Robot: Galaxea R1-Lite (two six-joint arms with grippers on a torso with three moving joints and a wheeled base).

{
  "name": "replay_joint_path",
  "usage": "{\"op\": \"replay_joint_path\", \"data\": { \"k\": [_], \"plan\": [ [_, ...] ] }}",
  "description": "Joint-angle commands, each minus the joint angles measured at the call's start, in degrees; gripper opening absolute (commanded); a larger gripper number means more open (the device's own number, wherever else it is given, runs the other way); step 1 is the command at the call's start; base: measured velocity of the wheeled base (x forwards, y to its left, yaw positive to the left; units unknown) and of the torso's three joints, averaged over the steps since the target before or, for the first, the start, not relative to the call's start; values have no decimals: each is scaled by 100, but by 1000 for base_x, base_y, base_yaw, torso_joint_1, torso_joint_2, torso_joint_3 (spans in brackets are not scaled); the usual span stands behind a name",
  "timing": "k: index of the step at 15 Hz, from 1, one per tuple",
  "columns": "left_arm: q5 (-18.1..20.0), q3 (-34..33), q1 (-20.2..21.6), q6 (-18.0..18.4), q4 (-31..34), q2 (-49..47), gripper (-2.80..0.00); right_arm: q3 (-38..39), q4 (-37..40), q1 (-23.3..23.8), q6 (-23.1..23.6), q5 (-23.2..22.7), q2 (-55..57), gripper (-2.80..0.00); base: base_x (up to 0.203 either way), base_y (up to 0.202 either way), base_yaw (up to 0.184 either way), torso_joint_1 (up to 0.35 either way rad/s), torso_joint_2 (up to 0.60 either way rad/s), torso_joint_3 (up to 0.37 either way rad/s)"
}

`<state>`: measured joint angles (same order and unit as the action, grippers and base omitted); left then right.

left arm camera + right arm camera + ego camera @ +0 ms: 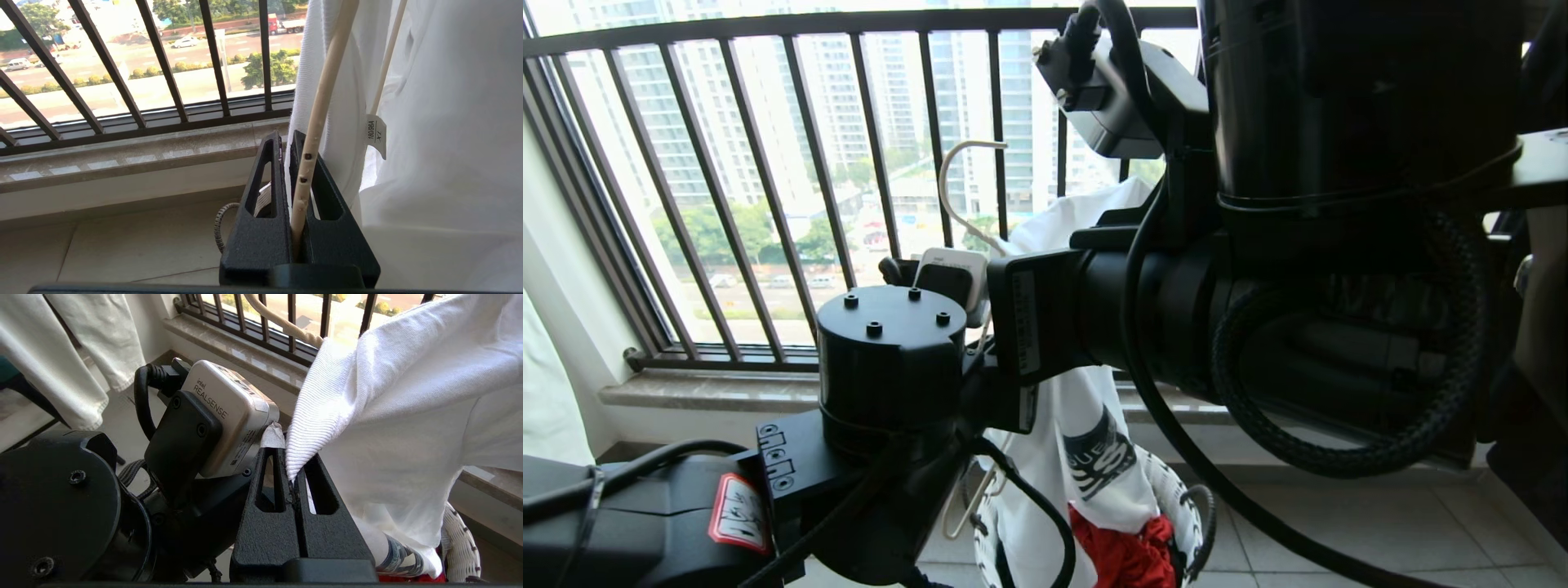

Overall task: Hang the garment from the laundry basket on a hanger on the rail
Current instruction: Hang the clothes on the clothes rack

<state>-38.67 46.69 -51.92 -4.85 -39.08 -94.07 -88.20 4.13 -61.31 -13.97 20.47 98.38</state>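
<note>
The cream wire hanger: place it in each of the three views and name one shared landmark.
Head view: hanger hook rises mid-frame before the black railing.
Left wrist view: hanger shaft clamped in the left gripper.
Right wrist view: hanger curve at top, above the T-shirt.
Shared landmark: the T-shirt.

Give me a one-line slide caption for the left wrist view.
Left end effector shut on the cream hanger inside the white T-shirt, beside the balcony railing.
</note>
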Motion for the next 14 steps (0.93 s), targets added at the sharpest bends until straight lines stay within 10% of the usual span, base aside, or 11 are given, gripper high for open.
{"op": "replay_joint_path", "data": {
  "k": [1, 2, 3, 14],
  "plan": [
    [-27, 16, -2, -7, -38, 21, -280, 4, 9, -13, 0, 50, -6, -280, 0, 0, 0, 0, 0, 0],
    [-27, 16, -2, -7, -64, 37, -280, 4, 9, -13, 2, 65, -10, -280, 0, 0, 0, 0, 0, 0],
    [-27, 12, -2, -7, -218, 32, -280, 4, 9, -13, 8, 71, -12, 0, 0, 0, 0, 0, 0, 0],
    [99, -1, 182, -7, -680, 158, -280, 47, 164, 39, 6, 445, -333, 0, 0, 0, 0, 0, 0, 0]
  ]
}}
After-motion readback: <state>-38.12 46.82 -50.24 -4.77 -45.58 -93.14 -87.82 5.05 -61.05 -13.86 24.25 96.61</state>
